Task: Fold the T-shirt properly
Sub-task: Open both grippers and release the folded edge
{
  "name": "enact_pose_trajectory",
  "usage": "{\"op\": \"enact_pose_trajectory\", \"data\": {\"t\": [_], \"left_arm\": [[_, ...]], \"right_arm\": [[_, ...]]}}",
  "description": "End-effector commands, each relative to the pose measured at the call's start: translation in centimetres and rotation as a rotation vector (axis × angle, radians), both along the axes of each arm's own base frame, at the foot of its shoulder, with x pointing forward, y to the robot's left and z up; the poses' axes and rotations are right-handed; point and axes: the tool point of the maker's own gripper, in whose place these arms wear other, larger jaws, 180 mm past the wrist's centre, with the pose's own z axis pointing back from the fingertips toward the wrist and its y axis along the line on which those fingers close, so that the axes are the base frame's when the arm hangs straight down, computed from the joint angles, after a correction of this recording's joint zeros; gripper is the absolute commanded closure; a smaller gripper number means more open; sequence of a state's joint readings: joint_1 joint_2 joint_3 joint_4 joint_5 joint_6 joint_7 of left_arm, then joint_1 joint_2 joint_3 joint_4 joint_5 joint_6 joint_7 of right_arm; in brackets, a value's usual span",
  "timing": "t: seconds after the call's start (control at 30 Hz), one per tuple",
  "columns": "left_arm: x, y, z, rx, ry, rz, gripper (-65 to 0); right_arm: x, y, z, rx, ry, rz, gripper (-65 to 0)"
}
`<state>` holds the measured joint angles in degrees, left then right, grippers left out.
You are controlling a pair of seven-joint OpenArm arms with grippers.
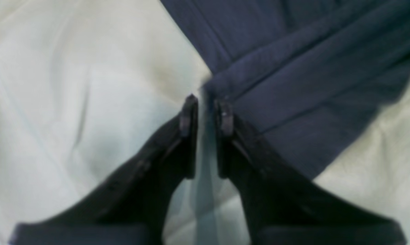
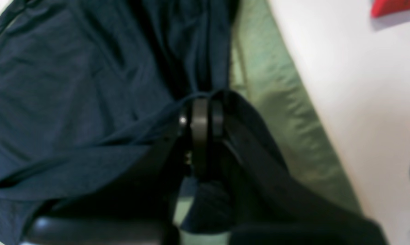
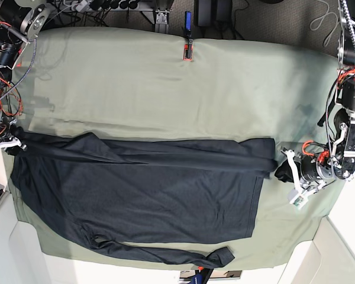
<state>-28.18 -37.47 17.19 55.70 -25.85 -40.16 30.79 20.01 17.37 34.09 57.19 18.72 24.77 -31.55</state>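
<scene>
The dark T-shirt (image 3: 142,195) lies spread on the olive-green cloth (image 3: 165,89). One long sleeve (image 3: 183,158) is folded across its top and the other (image 3: 165,255) lies along its near edge. My right gripper (image 3: 15,144) is at the shirt's left corner. In the right wrist view it (image 2: 201,115) is shut on a pinch of the shirt (image 2: 72,85), with fabric draped over one finger. My left gripper (image 3: 282,168) is at the shirt's right edge. In the left wrist view it (image 1: 206,107) has a narrow gap between the jaws, with its tips at the shirt's hem corner (image 1: 293,68).
A small red and blue object (image 3: 188,50) lies at the cloth's far edge. Bare white table (image 2: 361,102) runs beside the cloth, with a red object (image 2: 392,6) on it. Cables and arm bases stand at both far corners.
</scene>
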Motion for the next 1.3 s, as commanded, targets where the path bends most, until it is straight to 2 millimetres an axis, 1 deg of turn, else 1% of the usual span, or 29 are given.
{"op": "enact_pose_trajectory", "data": {"t": [0.0, 0.03, 0.07, 0.1, 0.17, 0.2, 0.23, 0.33, 0.37, 0.4, 0.43, 0.47, 0.5, 0.6, 0.63, 0.7, 0.8, 0.87, 0.97, 1.07, 1.17, 1.27], "left_arm": [[1.6, 0.5, 2.4, -0.013, -0.068, 0.013, -13.9], [1.8, 0.5, 2.3, -0.016, -0.066, 0.017, -14.0], [1.9, 0.5, 2.3, -0.02, -0.065, 0.02, -15.8], [2.0, 0.5, 2.3, -0.023, -0.063, 0.024, -19.8], [1.9, 0.5, 2.2, -0.038, -0.057, 0.031, -32.4], [1.7, 0.5, 2.1, -0.046, -0.042, 0.038, -37.1], [1.4, 0.5, 1.8, -0.052, -0.012, 0.046, -38.1], [0.1, -0.1, 1.5, -0.146, 0.095, 0.084, -38.0], [-0.2, -0.5, 2.0, -0.21, 0.118, 0.093, -38.0], [-0.5, -1.0, 2.8, -0.28, 0.132, 0.097, -38.0], [-0.8, -1.3, 3.4, -0.329, 0.147, 0.097, -38.0], [-1.2, -1.3, 3.6, -0.343, 0.167, 0.094, -38.0], [-1.8, -1.0, 3.6, -0.337, 0.192, 0.092, -38.0], [-3.2, 0.2, 3.6, -0.333, 0.218, 0.1, -38.0], [-3.7, 0.7, 3.4, -0.324, 0.227, 0.106, -38.0], [-4.5, 1.0, 2.9, -0.317, 0.243, 0.109, -38.0], [-5.3, 0.4, 2.3, -0.328, 0.259, 0.098, -38.0], [-6.2, -0.2, 1.6, -0.322, 0.277, 0.078, -38.0], [-7.9, -1.2, 0.4, -0.313, 0.311, 0.044, -38.0], [-9.3, -2.5, -0.3, -0.321, 0.33, 0.012, -38.0], [-9.8, -3.8, -0.1, -0.35, 0.309, -0.008, -38.0], [-10.1, -4.4, 0.4, -0.401, 0.268, 0.009, -38.0]], "right_arm": [[1.4, -0.9, 2.2, -0.034, -0.058, -0.004, 0.0], [1.4, -0.7, 2.1, -0.039, -0.053, 0.004, 0.0], [1.5, -0.6, 2.0, -0.043, -0.05, 0.012, 0.0], [1.5, -0.4, 2.0, -0.045, -0.048, 0.019, 0.0], [1.6, 0.1, 1.8, -0.049, -0.042, 0.034, 0.0], [1.7, 0.3, 1.8, -0.052, -0.04, 0.041, 0.0], [1.8, 0.5, 1.7, -0.053, -0.037, 0.05, -3.4], [1.9, 1.2, 1.6, -0.044, -0.036, 0.067, -25.5], [1.9, 1.3, 1.6, -0.041, -0.036, 0.069, -30.3], [1.9, 1.4, 1.6, -0.033, -0.035, 0.071, -32.3], [1.9, 1.5, 1.7, -0.023, -0.034, 0.074, -32.3], [1.7, 1.6, 1.8, -0.01, -0.03, 0.077, -32.3], [1.6, 1.9, 2.0, 0.0, -0.029, 0.088, -32.3], [0.5, 1.7, 2.8, 0.003, -0.027, 0.095, -32.3], [0.1, 1.3, 3.3, -0.007, -0.042, 0.088, -32.3], [-0.7, 0.4, 4.6, -0.032, -0.083, 0.066, -32.3], [-1.8, -1.5, 6.7, -0.072, -0.135, 0.019, -32.3], [-2.7, -2.5, 7.2, -0.087, -0.141, -0.005, -32.3], [-4.3, -2.9, 6.1, -0.068, -0.096, -0.019, -32.3], [-5.4, -2.2, 4.6, -0.03, -0.072, -0.023, -32.3], [-5.8, -1.4, 3.4, 0.001, -0.055, -0.028, -32.3], [-5.7, -0.6, 2.6, 0.03, -0.064, -0.038, -32.3]]}}
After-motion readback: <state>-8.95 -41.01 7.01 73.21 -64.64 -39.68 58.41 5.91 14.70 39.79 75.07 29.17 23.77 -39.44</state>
